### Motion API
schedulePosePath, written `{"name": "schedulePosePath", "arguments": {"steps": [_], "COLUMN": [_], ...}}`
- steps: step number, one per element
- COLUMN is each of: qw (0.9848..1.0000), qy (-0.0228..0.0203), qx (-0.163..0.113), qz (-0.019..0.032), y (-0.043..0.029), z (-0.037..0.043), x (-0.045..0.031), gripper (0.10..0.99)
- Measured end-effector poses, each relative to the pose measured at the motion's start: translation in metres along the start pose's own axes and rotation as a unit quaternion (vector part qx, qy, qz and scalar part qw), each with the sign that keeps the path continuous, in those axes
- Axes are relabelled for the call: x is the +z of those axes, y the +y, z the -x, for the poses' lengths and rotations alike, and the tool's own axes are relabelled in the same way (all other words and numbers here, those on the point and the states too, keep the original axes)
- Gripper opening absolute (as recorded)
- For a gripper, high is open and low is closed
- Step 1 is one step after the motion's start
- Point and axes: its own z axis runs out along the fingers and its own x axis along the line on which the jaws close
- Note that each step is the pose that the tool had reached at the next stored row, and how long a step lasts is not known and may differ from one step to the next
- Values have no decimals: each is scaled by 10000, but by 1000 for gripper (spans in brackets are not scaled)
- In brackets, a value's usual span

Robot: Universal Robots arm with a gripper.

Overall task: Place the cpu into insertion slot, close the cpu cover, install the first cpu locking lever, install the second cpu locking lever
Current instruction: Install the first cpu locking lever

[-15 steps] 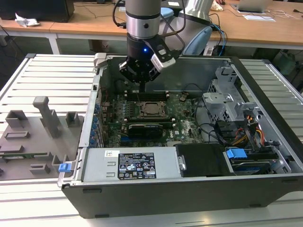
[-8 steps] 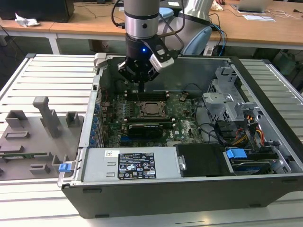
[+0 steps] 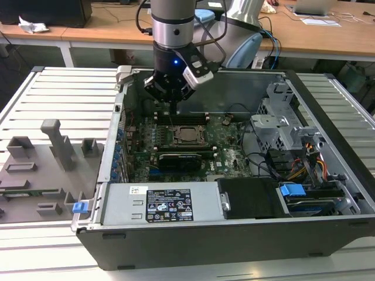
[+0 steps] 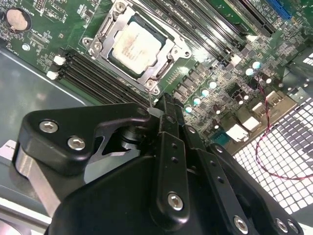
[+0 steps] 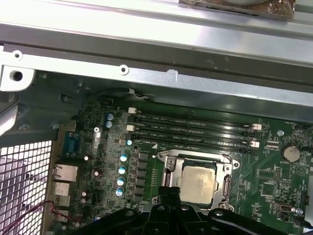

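One cpu sits in the insertion slot, at six o'clock from my end effector, which is pinched narrow and empty. Tips drifting sideways could gouge board parts beside the cpu cover.

The cpu has a pale silver-grey top, and the cpu cover is dull silver. The circuit board is green with black memory slots, plus a bright blue clip.

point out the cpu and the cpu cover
cpu [image 4: 138,47]: second wrist view, middle of its pale top
cpu cover [image 4: 106,28]: second wrist view, side bar of its metal frame
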Motion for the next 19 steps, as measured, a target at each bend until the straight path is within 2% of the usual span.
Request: {"name": "schedulePosePath", "arguments": {"steps": [5, 19], "qw": [10000, 10000], "qy": [-3, -4], "qx": [0, 27], "qz": [0, -1], "y": [12, 27], "z": [-88, -217], "x": [-1, 3], "gripper": [106, 106]}}
